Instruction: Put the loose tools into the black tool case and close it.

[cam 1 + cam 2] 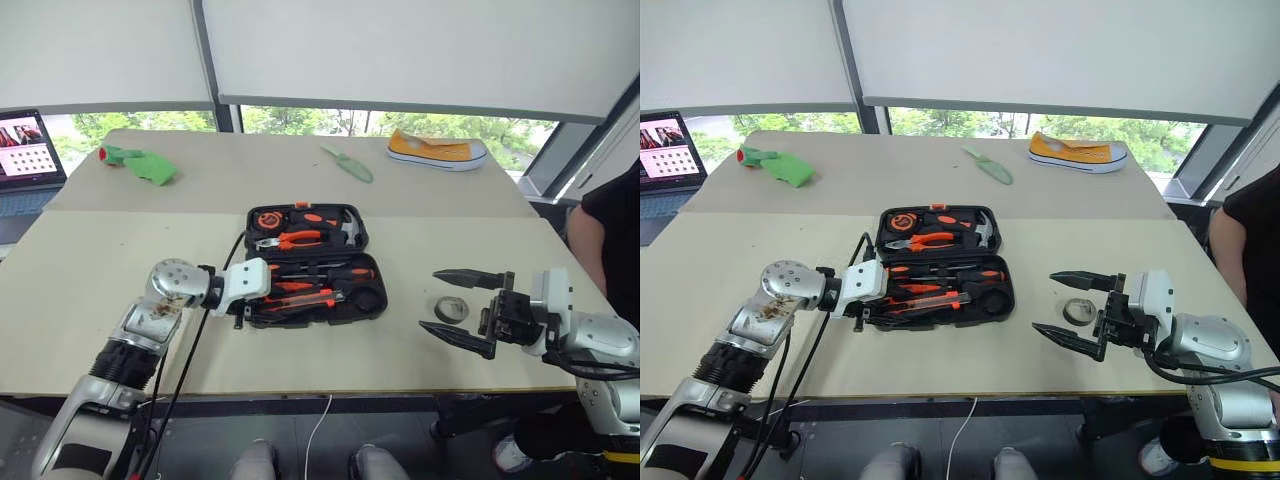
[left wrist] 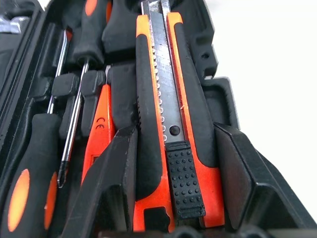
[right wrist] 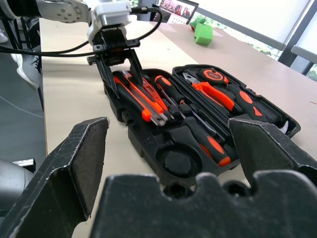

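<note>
The black tool case (image 1: 376, 306) lies open at the table's middle. The orange-and-black utility knife (image 2: 168, 148) lies along its near half, and my left gripper (image 2: 173, 131) is shut on the knife's end at the case's left side. Two orange-and-black screwdrivers (image 1: 320, 272) and a small orange tester screwdriver (image 2: 98, 134) lie in their slots beside it. A round recess (image 3: 177, 162) at the case's right end is bare. The dark grey tape roll (image 1: 451, 308) lies on the table right of the case. My right gripper (image 1: 430, 300) hangs open just above it, fingers pointing toward the case.
Orange pliers (image 1: 300, 239), a hammer and a tape measure sit in the far half of the case. A laptop (image 1: 25, 150) stands far left, with a green cloth-like item (image 1: 145, 165), a green knife-like item (image 1: 348, 163) and a yellow shoe (image 1: 437, 150) behind. A person (image 1: 612, 235) stands at the right edge.
</note>
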You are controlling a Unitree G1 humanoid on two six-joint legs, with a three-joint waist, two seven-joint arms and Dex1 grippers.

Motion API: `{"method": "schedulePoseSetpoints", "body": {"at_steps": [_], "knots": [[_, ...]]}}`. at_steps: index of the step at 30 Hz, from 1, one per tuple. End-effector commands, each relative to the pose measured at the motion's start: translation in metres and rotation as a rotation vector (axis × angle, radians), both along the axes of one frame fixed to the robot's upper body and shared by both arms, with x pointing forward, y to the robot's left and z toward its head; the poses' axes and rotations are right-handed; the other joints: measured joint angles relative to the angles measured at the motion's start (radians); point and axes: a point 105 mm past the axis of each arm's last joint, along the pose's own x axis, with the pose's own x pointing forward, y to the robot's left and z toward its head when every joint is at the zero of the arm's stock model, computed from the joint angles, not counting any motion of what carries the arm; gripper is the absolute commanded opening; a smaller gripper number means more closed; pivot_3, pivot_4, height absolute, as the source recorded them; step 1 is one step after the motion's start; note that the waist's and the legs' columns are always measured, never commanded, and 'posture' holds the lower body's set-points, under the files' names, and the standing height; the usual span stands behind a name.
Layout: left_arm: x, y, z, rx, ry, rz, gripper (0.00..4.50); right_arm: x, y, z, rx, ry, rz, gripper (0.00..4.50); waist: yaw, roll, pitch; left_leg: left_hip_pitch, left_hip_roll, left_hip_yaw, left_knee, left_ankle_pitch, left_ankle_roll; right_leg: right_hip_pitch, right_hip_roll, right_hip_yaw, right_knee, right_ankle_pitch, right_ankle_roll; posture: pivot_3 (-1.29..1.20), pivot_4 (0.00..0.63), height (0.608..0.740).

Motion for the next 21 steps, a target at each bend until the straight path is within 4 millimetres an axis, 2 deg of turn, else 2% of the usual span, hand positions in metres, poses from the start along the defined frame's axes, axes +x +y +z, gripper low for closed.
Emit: {"method": "schedulePoseSetpoints", "body": {"at_steps": [1,6,7,8,12,17,20,21], "knots": [[0.005,-0.005,-0.002,0.045,-0.01,-0.029,1.78,-0.001,0.004,0.013,0.008,-0.07,-0.002,4.5,0.0,0.0,0.0,0.0,0.0,0.0,0.0,0.0,0.0,0.0,0.0,0.0,0.0,0.0,0.0,0.0,0.15,0.74],[0.002,-0.008,-0.006,0.042,0.043,-0.064,1.78,-0.002,0.005,0.013,0.01,-0.07,-0.005,4.5,-0.001,0.0,0.0,0.0,0.0,0.0,0.0,0.0,0.0,0.0,0.0,0.0,0.0,0.0,0.0,0.0,0.15,0.74],[0.003,-0.008,-0.006,0.041,0.02,-0.071,2.79,-0.002,0.005,0.013,0.011,-0.071,-0.007,4.5,-0.002,0.0,0.0,0.0,0.0,0.0,0.0,0.0,0.0,0.0,0.0,0.0,0.0,0.0,0.0,0.0,0.15,0.74],[0.003,-0.008,-0.006,0.038,0.01,-0.078,2.98,-0.001,0.005,0.013,0.011,-0.071,-0.008,4.5,-0.003,0.0,0.0,0.0,0.0,0.0,0.0,0.0,0.0,0.0,0.0,0.0,0.0,0.0,0.0,0.0,0.15,0.74],[0.011,-0.008,0.007,-0.052,-0.059,-0.08,4.36,0.0,0.004,0.013,0.012,-0.07,-0.012,4.5,-0.006,0.001,0.0,0.0,0.0,0.0,0.0,0.0,0.0,0.0,0.0,0.0,0.0,0.0,0.0,0.0,0.15,0.74],[0.011,-0.011,0.039,-0.308,-0.015,-0.104,4.36,0.002,0.003,0.012,0.019,-0.067,-0.023,4.5,-0.001,0.001,0.0,-0.001,0.0,0.0,0.0,0.0,0.001,0.0,0.0,0.0,0.0,0.0,0.0,0.0,0.15,0.74],[0.009,-0.007,0.041,-0.327,0.01,-0.125,4.36,0.003,0.003,0.011,0.024,-0.061,-0.027,4.5,0.0,0.001,0.0,-0.001,0.0,0.0,0.0,0.0,0.001,0.0,0.0,0.0,0.0,0.0,0.0,0.0,0.15,0.74],[0.008,-0.006,0.04,-0.328,0.017,-0.13,4.11,0.004,0.003,0.01,0.025,-0.06,-0.028,4.5,0.0,0.001,0.0,-0.001,0.0,0.0,0.001,0.0,0.001,0.0,0.0,0.0,0.0,0.0,0.0,0.0,0.15,0.74]]}}
